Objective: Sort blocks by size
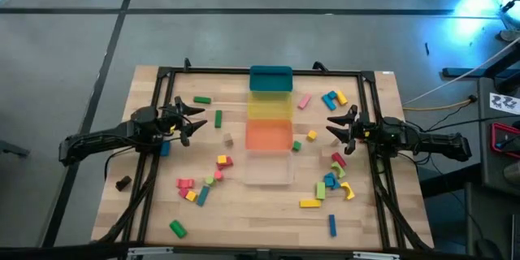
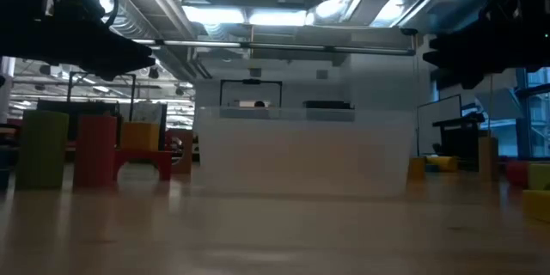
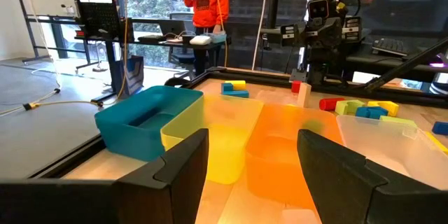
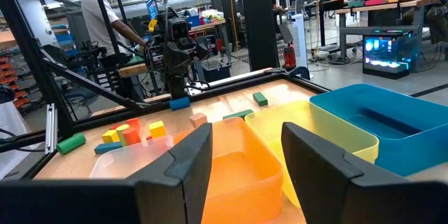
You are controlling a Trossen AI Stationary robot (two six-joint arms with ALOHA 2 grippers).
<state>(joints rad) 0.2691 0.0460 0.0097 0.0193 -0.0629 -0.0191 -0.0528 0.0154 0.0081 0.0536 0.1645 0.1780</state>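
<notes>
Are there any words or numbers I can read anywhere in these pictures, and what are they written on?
No text can be read in any view.
White sheet with black marks at the right edge of the high view: too small to read.
Lit screen in the right wrist view: too blurred to read.
Blocks and the four bins, teal bin included: no lettering shows.

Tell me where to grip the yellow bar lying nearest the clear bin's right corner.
Grip the yellow bar across its short width at mid-length, coming straight down. It lies flat, though a light green block sits right by its back long side at the right end. The right gripper, open, is nearer.
</notes>
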